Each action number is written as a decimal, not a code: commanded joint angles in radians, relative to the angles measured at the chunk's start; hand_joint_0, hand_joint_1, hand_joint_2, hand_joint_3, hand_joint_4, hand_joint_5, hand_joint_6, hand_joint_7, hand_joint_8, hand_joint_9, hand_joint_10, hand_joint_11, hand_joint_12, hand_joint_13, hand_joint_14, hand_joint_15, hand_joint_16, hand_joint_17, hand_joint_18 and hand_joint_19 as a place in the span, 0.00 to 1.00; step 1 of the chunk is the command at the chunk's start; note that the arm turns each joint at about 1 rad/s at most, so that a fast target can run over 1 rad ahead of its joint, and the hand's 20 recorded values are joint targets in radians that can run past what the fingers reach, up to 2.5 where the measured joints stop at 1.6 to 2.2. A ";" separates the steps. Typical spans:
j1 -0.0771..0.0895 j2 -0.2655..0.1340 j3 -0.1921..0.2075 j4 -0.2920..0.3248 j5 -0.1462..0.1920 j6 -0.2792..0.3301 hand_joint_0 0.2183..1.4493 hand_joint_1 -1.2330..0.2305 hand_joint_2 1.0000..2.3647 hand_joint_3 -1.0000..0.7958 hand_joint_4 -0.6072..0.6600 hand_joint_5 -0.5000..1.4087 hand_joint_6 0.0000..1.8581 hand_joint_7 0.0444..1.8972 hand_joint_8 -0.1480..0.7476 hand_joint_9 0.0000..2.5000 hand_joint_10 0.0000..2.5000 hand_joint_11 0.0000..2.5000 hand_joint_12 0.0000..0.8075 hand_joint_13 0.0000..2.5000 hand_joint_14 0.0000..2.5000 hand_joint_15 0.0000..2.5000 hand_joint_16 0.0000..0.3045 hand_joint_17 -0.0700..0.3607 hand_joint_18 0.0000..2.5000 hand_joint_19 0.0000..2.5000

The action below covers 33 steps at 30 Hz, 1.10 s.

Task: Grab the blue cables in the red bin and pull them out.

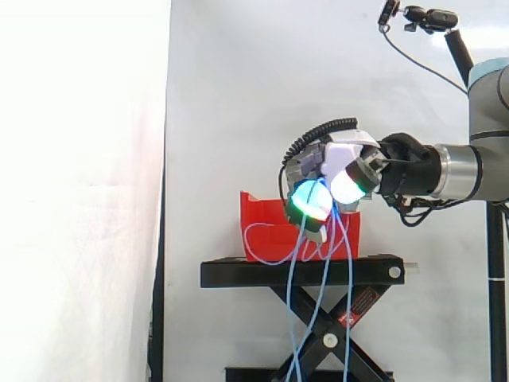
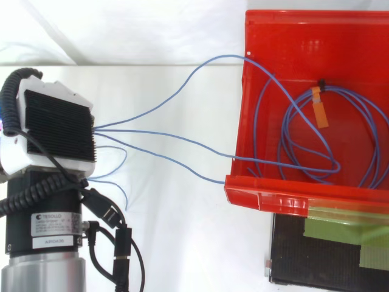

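- I am pinching the cables [image 2: 332,164] in my curled robot hand [image 1: 338,161], beside the bin [image 2: 292,198].
- Their coil is lying inside, so I am favouring a steady, straight pull over the rim.

**Shiny plastic, matt black metal**

The red bin [image 2: 316,36] is hard plastic, smooth and glossy, with light glinting off its front lip. The blue cables [image 2: 182,141] coming out of it have a thin, smooth sheath. Inside the bin, an orange tag [image 2: 320,108] on them looks like matt tape. Under the bin, the black stand [image 1: 238,273] looks like matt painted metal, with dull green tape [image 2: 340,234] on its top. Beside the bin, the hand [image 2: 58,128] has a smooth white plastic shell and a black ribbed matt block. Behind the bin hangs a white curtain [image 1: 79,199] of soft cloth.
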 commanded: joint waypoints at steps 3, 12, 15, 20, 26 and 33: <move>0.000 0.001 0.000 -0.001 0.000 -0.003 0.41 0.21 0.00 0.00 0.79 0.62 0.40 0.21 0.61 0.41 0.09 0.63 0.48 0.35 1.00 0.21 0.18 0.45 0.40 0.31; 0.000 0.001 0.000 -0.001 0.000 -0.004 0.34 0.26 0.00 0.00 0.80 0.70 0.28 0.27 0.64 0.43 0.09 0.61 0.52 0.37 1.00 0.20 0.21 0.50 0.40 0.22; 0.000 0.000 0.000 -0.001 0.000 -0.004 0.33 0.27 0.00 0.00 0.80 0.72 0.25 0.28 0.65 0.44 0.08 0.61 0.53 0.38 1.00 0.19 0.22 0.51 0.40 0.21; 0.000 0.000 0.000 -0.001 0.000 -0.006 0.31 0.27 0.00 0.00 0.81 0.74 0.23 0.29 0.66 0.45 0.07 0.62 0.54 0.38 1.00 0.19 0.23 0.52 0.41 0.18; 0.000 0.000 0.000 -0.001 -0.009 -0.008 0.30 0.26 0.00 0.00 0.81 0.76 0.22 0.31 0.66 0.47 0.06 0.62 0.54 0.39 1.00 0.19 0.23 0.53 0.42 0.17; 0.000 0.000 0.000 -0.001 -0.009 -0.008 0.30 0.26 0.00 0.00 0.80 0.78 0.25 0.30 0.66 0.48 0.08 0.62 0.54 0.40 1.00 0.20 0.23 0.53 0.44 0.18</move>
